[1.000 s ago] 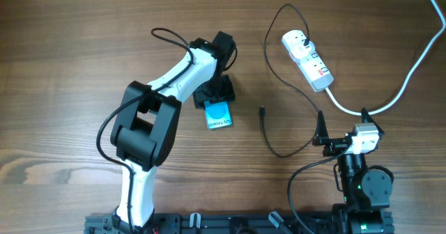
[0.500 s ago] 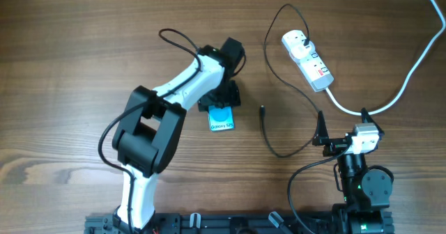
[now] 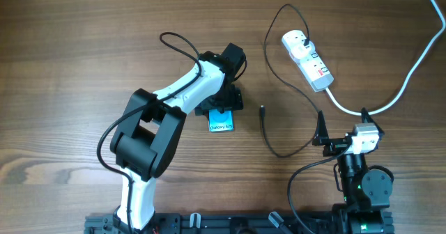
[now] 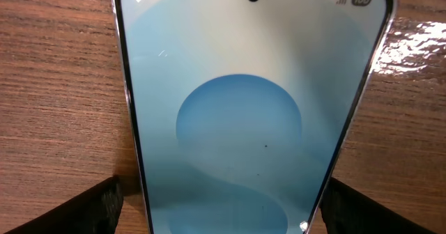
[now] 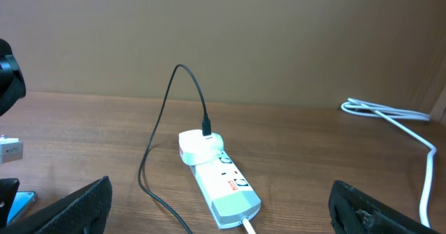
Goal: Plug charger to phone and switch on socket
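The phone [image 3: 221,121] lies flat on the wood table, its blue screen up. My left gripper [image 3: 221,103] sits low over its far end. In the left wrist view the phone [image 4: 251,115] fills the frame between the two dark fingers [image 4: 94,207], with a gap on the left side; the left gripper [image 4: 224,216] is open. The charger [image 3: 268,60] runs from the socket [image 3: 310,61] in a loop, and its connector tip [image 3: 262,111] lies free on the table right of the phone. My right gripper [image 3: 322,129] is open, near the front and facing the socket [image 5: 221,186].
A thick white cord [image 3: 411,74] runs from the socket to the table's right edge and back corner. The charger's plug [image 5: 206,131] sits in a white adaptor at the socket's far end. The left arm's body [image 3: 150,133] covers the table left of the phone.
The left gripper and phone shifted slightly right and toward the front. The left jaws have spread wider off the phone's edges. The right arm has not moved.
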Action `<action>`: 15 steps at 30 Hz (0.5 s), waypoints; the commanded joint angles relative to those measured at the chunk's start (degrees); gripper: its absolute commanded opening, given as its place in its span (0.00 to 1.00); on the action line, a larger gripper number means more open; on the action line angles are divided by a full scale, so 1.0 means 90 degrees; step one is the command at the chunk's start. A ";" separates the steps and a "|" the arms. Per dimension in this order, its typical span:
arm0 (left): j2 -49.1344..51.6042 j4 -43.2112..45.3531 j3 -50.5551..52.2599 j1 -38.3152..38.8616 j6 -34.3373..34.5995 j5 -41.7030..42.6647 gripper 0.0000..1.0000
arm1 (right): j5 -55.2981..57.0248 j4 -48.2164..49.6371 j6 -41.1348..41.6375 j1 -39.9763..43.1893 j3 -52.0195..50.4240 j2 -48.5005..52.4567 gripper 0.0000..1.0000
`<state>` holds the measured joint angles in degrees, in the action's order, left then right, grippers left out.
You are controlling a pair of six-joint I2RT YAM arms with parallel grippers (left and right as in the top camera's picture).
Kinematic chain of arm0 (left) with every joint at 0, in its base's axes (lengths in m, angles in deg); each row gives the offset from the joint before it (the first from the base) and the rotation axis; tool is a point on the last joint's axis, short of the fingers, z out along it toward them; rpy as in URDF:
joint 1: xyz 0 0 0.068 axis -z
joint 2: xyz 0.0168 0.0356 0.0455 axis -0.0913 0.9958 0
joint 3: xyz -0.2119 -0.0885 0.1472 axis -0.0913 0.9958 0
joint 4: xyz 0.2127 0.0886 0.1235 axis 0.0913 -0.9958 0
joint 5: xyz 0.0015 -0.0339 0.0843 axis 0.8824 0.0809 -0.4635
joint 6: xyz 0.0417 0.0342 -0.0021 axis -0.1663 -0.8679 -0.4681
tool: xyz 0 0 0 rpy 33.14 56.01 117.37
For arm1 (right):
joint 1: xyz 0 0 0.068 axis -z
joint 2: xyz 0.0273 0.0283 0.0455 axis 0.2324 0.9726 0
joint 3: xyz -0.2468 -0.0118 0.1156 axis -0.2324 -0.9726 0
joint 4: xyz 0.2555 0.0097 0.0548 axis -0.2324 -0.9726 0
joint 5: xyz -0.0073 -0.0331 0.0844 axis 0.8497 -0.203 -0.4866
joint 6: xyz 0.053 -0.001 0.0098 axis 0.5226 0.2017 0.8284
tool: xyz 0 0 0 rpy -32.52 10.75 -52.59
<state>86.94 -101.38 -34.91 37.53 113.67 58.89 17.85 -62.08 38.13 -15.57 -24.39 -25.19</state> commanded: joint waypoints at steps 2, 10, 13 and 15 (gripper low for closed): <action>0.0044 -0.0005 0.0185 0.0012 0.0039 0.0010 0.91 | -0.0083 0.0019 -0.0029 0.0032 -0.0007 -0.0027 1.00; 0.0044 0.0333 0.0593 0.0012 0.0039 0.0364 0.83 | -0.0083 0.0019 -0.0029 0.0032 -0.0007 -0.0027 1.00; 0.0044 0.0282 0.0641 0.0015 0.0044 0.0415 0.73 | -0.0083 0.0019 -0.0029 0.0032 -0.0007 -0.0027 1.00; 0.0044 0.0279 0.0641 0.0015 0.0070 0.0440 0.73 | -0.0085 0.0019 -0.0029 0.0032 -0.0007 -0.0027 1.00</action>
<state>85.01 -99.04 -31.61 37.53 113.65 59.32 17.85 -62.08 38.13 -15.57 -24.39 -25.19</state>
